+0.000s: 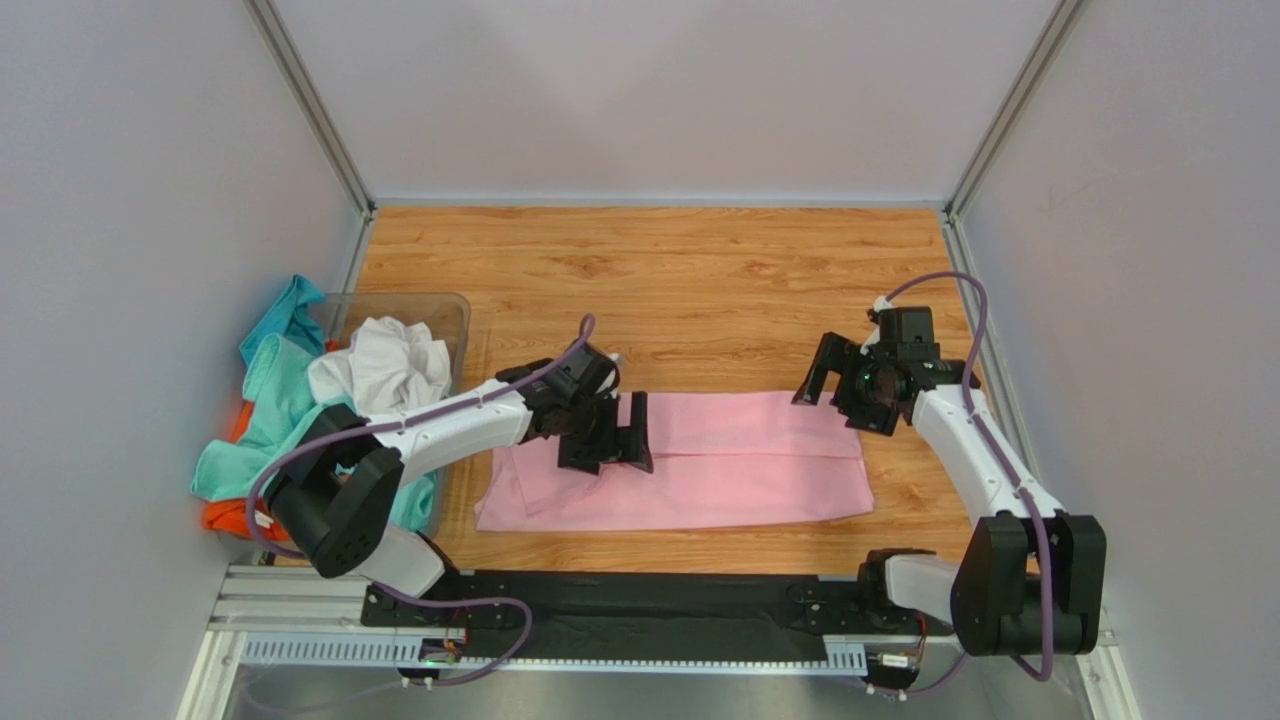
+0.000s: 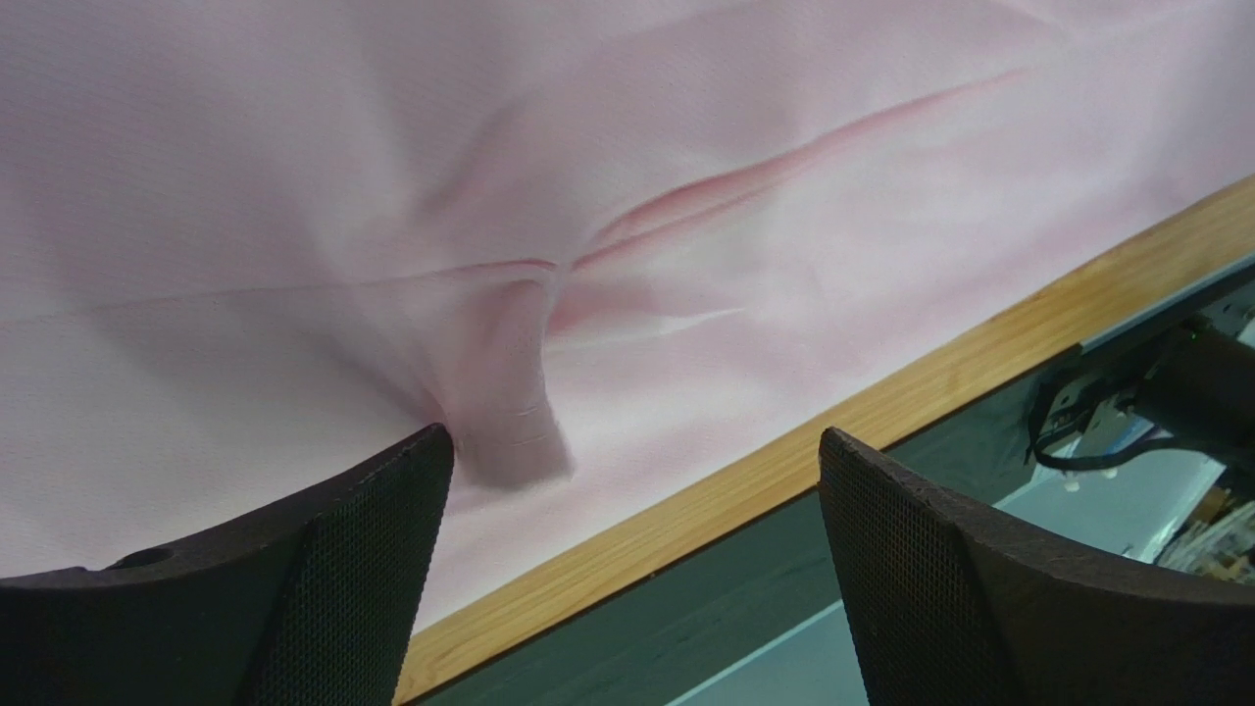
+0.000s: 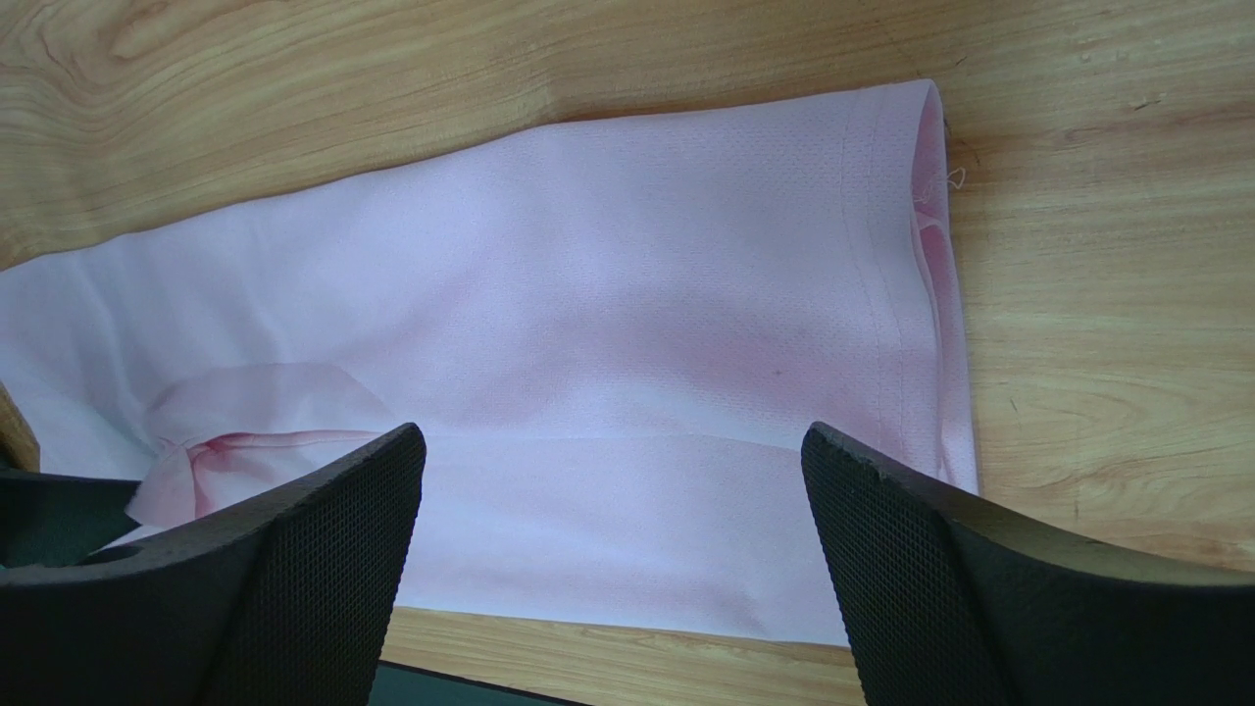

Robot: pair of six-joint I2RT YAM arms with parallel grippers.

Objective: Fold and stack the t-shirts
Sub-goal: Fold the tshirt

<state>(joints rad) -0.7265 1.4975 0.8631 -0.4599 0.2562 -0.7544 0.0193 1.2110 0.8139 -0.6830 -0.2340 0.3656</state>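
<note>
The light pink t-shirt (image 1: pixel 706 458) lies folded into a long flat band on the wooden table near the front edge. It fills the left wrist view (image 2: pixel 663 191) and shows in the right wrist view (image 3: pixel 619 339). My left gripper (image 1: pixel 607 446) is open and empty just above the shirt's left part, beside a small raised fold (image 2: pixel 508 427). My right gripper (image 1: pixel 845 393) is open and empty above the shirt's far right corner. The teal t-shirt (image 1: pixel 278 390), the white t-shirt (image 1: pixel 388 365) and the orange t-shirt (image 1: pixel 233 518) lie heaped at the left.
A clear plastic bin (image 1: pixel 436 315) stands at the left under the heap of shirts. The table's front edge (image 2: pixel 884 412) and a black rail (image 1: pixel 631 600) run just below the pink shirt. Grey walls close in both sides and the back.
</note>
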